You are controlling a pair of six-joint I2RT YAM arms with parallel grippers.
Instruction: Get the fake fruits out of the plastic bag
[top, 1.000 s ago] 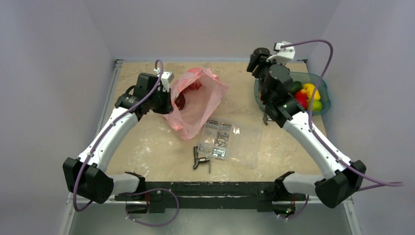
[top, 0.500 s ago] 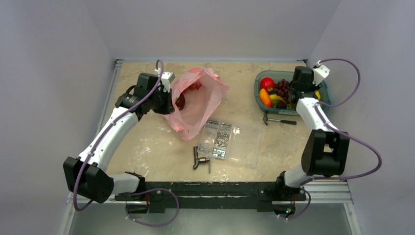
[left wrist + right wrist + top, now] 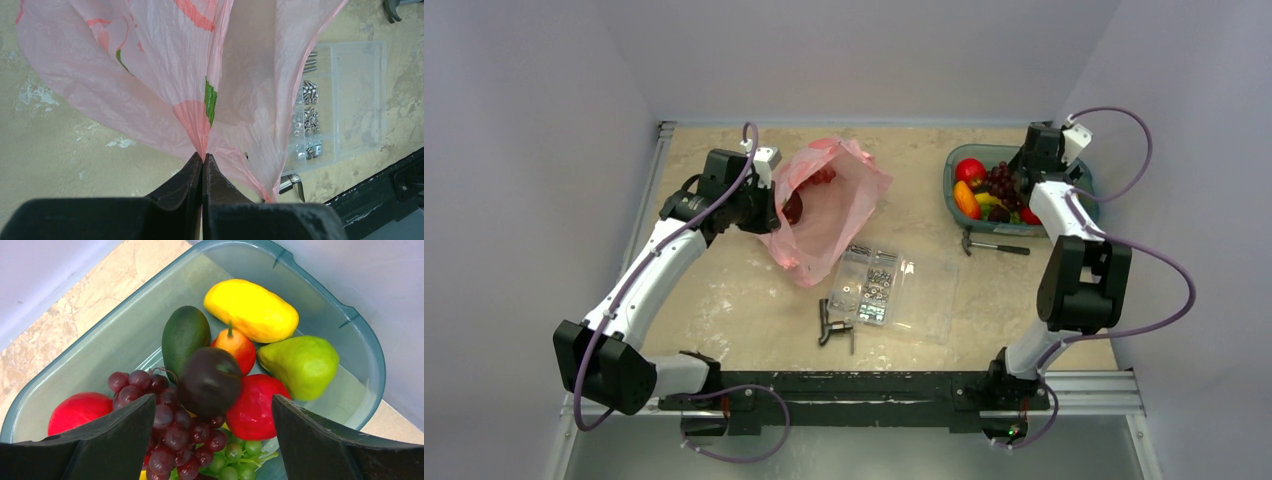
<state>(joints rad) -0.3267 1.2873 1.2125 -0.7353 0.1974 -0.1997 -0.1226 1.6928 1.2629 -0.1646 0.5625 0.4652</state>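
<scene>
The pink plastic bag point(image 3: 839, 205) lies at the back left, its mouth held up. My left gripper point(image 3: 764, 205) is shut on the bag's edge; the left wrist view shows the jaws point(image 3: 202, 159) pinching the pink film point(image 3: 150, 75). A dark red round fruit point(image 3: 792, 207) and a red bunch point(image 3: 824, 176) show inside the bag. My right gripper point(image 3: 1028, 172) hangs open and empty over the teal bin point(image 3: 951, 190). In the right wrist view it point(image 3: 212, 402) is above a dark red grape bunch point(image 3: 165, 425), a red apple point(image 3: 80, 412) and a dark plum point(image 3: 210, 382).
The bin point(image 3: 350, 320) also holds a yellow mango point(image 3: 250, 310), green pear point(image 3: 300, 365), avocado point(image 3: 185, 335) and green grapes point(image 3: 240, 455). A clear screw box point(image 3: 894, 290) and a black tool point(image 3: 834, 328) lie mid-table. A small hammer point(image 3: 996, 245) lies before the bin.
My right arm has swung from the bin's left side to the right and folded back, its gripper now over the bin. The left arm and bag have not moved.
</scene>
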